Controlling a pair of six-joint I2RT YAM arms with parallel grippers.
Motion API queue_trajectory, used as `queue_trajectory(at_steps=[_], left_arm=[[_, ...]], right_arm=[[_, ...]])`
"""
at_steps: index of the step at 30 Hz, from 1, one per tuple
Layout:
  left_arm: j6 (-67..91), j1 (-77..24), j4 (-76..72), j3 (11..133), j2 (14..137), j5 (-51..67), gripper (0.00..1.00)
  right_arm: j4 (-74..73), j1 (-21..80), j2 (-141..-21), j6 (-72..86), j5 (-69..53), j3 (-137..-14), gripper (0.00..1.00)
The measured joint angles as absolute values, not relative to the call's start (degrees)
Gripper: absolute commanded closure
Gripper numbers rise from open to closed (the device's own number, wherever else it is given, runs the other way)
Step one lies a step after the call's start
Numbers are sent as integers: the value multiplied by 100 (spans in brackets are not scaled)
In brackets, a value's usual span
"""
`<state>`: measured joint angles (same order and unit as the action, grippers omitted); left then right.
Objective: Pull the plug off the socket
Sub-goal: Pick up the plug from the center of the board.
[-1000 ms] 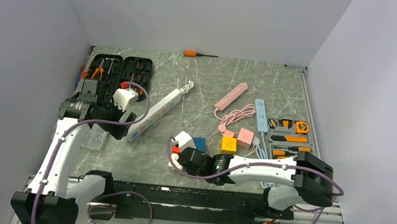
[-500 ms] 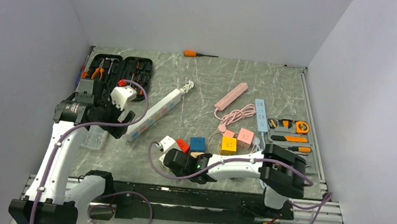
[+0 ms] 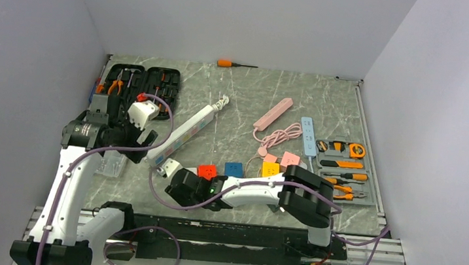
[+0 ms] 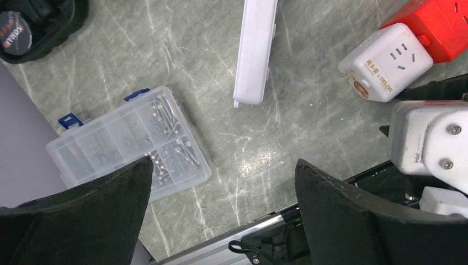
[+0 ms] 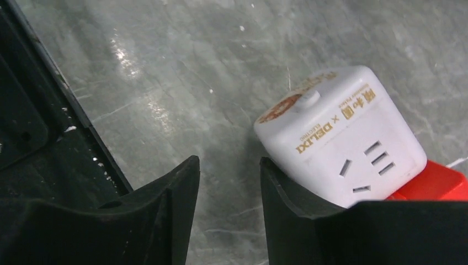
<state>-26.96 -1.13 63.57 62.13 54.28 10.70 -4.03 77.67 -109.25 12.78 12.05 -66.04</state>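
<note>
Pulling straight and square should part the pair cleanly. Over the left edge of the table (image 3: 242, 94) the left gripper (image 4: 223, 163) hangs wide apart, empty; the right gripper (image 5: 228, 163) has fingers slightly parted on nothing. Near the front edge, the red cube (image 4: 441, 27) touches the white cube (image 5: 336, 138), seemingly mated: brace one, clamp the other.

Bare table (image 3: 248, 101) open at back, white cube (image 5: 342, 138) against right gripper (image 5: 229, 187) outside its fingers, red cube (image 5: 436, 182) just behind, parts box (image 4: 127, 143) and strip (image 4: 255, 49) flanking free surface under left gripper (image 4: 223, 165).
</note>
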Motion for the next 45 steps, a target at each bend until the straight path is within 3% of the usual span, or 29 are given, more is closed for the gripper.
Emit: queue_trajectory(at_steps=[5,15,23,32,45], left_arm=[[-2733,-58,6359,6274,5422,1100,1],[-2847,-45,6388,6274,5461,1660,1],[-3006,-45,6479,6272,5277,1984,1],[-3232,-45,6654,6272,4923,2418,1],[-3271,-45,6722,6272,4976,2543,1]], right_arm=[[-480,7688,-10825,978,827,-6740,31],[-217,6381,-8829,-12,-523,-6042,15],[528,5669,-9236,-735,-1323,-4967,11],[943,5387,-9572,-1081,-2276,-4928,12],[1345,5623,-9843,-1205,-2134,-4921,18]])
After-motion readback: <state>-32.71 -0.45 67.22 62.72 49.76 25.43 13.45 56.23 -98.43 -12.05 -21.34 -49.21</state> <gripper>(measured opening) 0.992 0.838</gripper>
